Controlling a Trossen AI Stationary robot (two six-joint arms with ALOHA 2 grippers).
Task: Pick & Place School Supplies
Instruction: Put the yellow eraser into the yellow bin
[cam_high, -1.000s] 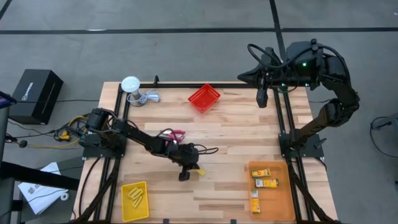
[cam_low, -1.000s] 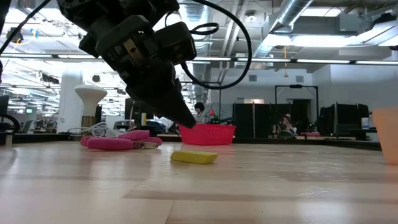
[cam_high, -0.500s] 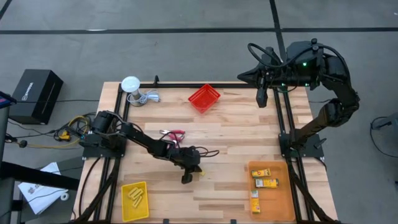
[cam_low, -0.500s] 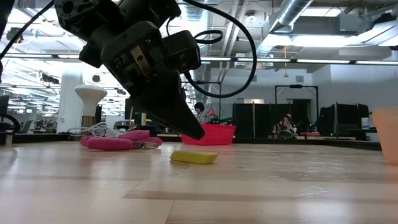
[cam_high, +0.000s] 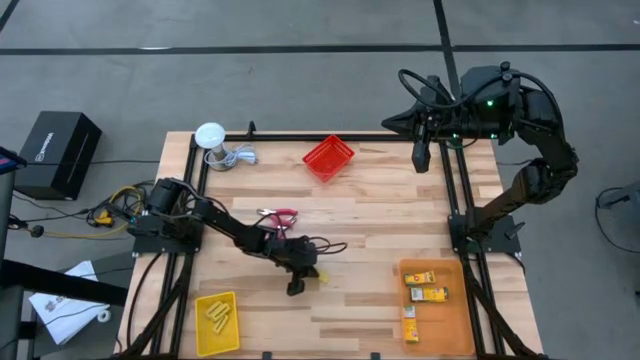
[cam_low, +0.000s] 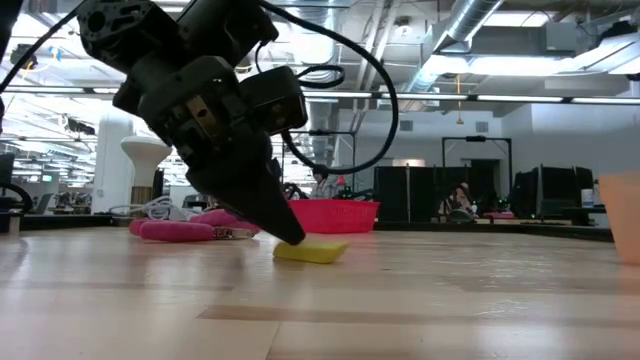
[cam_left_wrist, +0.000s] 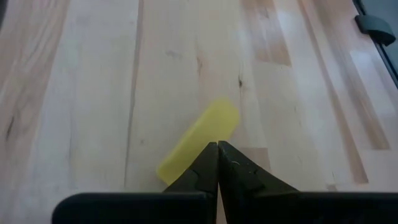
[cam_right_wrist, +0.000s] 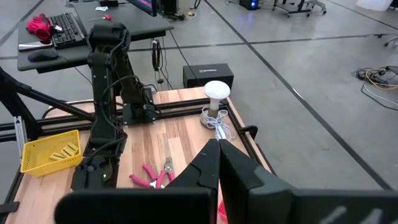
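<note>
On the pale wooden-slat table (cam_high: 370, 220) a small flat yellow eraser-like piece (cam_left_wrist: 199, 139) lay near the middle. The left gripper (cam_low: 290, 233) — fingers pressed together, holding nothing — had its tip down at that piece. The right gripper (cam_high: 422, 158) hung clenched over the far right corner — also empty.

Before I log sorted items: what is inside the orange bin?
The orange bin holds three small yellow-orange boxes. Nothing else shows there; anything beneath the boxes is covered.
</note>
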